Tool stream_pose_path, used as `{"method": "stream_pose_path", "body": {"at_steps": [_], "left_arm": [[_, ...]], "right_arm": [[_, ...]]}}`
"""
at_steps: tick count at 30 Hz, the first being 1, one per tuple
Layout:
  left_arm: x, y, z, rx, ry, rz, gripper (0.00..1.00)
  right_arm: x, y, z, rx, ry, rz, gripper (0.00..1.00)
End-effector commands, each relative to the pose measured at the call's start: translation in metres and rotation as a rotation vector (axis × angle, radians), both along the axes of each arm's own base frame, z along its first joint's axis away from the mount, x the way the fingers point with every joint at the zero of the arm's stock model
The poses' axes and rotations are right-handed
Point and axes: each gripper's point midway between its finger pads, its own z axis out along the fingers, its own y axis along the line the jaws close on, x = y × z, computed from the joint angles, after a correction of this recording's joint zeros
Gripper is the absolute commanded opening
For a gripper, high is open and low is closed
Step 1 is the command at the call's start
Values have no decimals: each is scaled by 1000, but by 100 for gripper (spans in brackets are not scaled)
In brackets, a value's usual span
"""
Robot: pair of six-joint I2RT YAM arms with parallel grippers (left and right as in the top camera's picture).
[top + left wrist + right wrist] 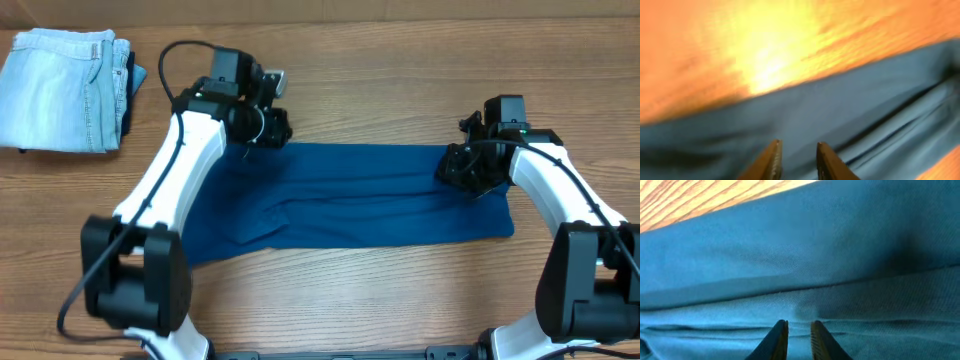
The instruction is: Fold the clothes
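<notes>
Brown wood-grain table (350, 300) is carrying everything. Folded pale-blue denim jeans (60, 90) are sitting at 10 o'clock, well apart from the deep teal knit polo shirt (350, 210), which is lying mid-table, stretched 9-to-3. At its 11 o'clock corner the left gripper (797, 146) is hovering, and at its 2 o'clock edge the right gripper (799, 325). Both jaws are standing nearly together over the fabric; can't tell if they're pinching it.

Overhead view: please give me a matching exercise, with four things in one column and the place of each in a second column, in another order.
1. polo shirt
2. jeans
3. left fingers
4. right fingers

A. folded, at the picture's top left
B. at the shirt's right end
C. spread out in the middle
D. at the shirt's far left corner

Pairs: 1-C, 2-A, 3-D, 4-B
</notes>
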Motion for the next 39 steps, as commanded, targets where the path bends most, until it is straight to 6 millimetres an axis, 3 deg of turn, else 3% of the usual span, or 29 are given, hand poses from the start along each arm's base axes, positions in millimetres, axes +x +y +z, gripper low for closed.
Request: {"method": "stream_pose_path", "body": {"at_steps": [1,3,6,9,12,20,31,34,39], "left_arm": [[2,8,88,28,-243,67,33],[-6,10,117,18,-312,71,35],[-18,15,144,11,-369,80,37],[-28,19,159,14,-397,84,38],[-37,21,168,12,-411,83,39],[-40,22,171,10,-417,83,40],[-41,22,170,11,-412,83,43],[-40,22,170,11,-413,83,43],[-40,27,167,34,-403,105,47]], "right_arm": [[-1,-5,-22,-41,41,-23,19],[1,-5,-41,-37,72,-35,15],[0,-5,-61,-35,112,-50,9],[-1,-6,-72,-41,130,-51,8],[-2,-19,-81,-115,149,-82,8],[7,-68,-100,-247,140,-202,11],[11,-154,-99,-251,89,-428,12],[20,-152,-97,-216,43,-374,14],[46,-129,-70,-129,-29,-299,32]]}}
